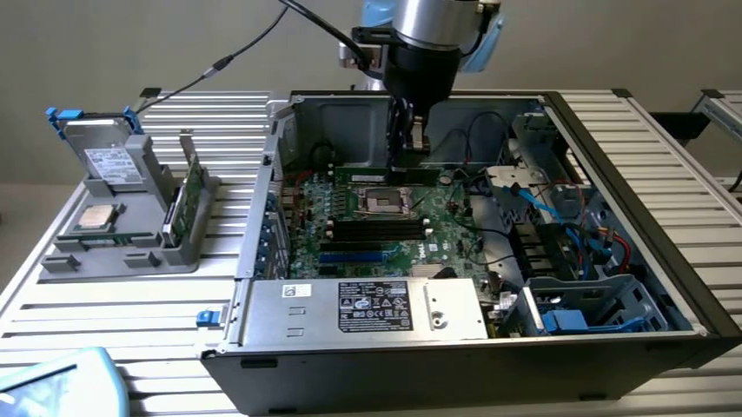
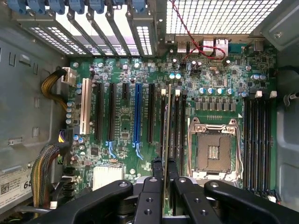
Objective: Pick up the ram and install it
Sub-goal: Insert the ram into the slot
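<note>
Half done, at a guess: lifted already, not yet shown seated. Clamped the gripper (image 2: 165,169) on the ram (image 2: 167,116), fingers (image 2: 158,175) drawn nearly together against the thin board's two faces. Held it edge-on and in line with the black memory slots (image 2: 178,121) just beside the empty processor socket (image 2: 212,151). Could not tell whether touching a slot or hovering just above, so judged pressing-in and release as left to do. Found the socket's metal frame close on one side and the long expansion slots, the blue slot (image 2: 136,116) among them, on the other. Noted a second bank of memory slots (image 2: 256,140) beyond the socket, bare. Spotted a red cable (image 2: 187,37) near the rear grille and bundled wires (image 2: 46,86) at the case wall, both well apart from the stick's line. Farther out, in the exterior view, saw the power supply (image 1: 371,308) at the case's near edge and, on that view's left, a grey holder (image 1: 69,261) with the silver processor chip (image 1: 93,219) and an upright green card (image 1: 186,195).
</note>
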`<state>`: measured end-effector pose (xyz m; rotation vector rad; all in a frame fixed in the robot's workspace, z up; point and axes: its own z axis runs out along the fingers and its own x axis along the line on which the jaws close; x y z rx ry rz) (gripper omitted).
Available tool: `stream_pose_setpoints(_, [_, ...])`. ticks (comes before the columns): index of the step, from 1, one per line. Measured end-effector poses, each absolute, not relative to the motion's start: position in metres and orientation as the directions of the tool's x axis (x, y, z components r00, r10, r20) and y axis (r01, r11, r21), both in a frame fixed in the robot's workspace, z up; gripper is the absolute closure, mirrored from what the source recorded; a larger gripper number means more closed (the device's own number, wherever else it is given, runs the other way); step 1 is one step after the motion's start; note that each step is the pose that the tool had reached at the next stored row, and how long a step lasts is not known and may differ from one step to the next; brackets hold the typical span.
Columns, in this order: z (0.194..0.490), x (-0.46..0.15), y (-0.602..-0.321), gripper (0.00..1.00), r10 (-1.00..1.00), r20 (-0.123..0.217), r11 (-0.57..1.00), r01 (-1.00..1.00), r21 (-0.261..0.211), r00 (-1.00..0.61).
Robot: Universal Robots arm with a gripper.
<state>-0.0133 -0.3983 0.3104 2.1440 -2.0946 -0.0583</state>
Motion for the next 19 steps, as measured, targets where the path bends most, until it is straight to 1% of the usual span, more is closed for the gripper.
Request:
stream_pose_setpoints(8, [0.296,-0.013,-0.4,0.86,-0.996,0.072,-0.043,-0.991,0.129,0.053])
stream_pose_setpoints(19, [0.276,-0.017,-0.4,0.86,-0.987,0.072,-0.132,-0.983,0.129,0.142])
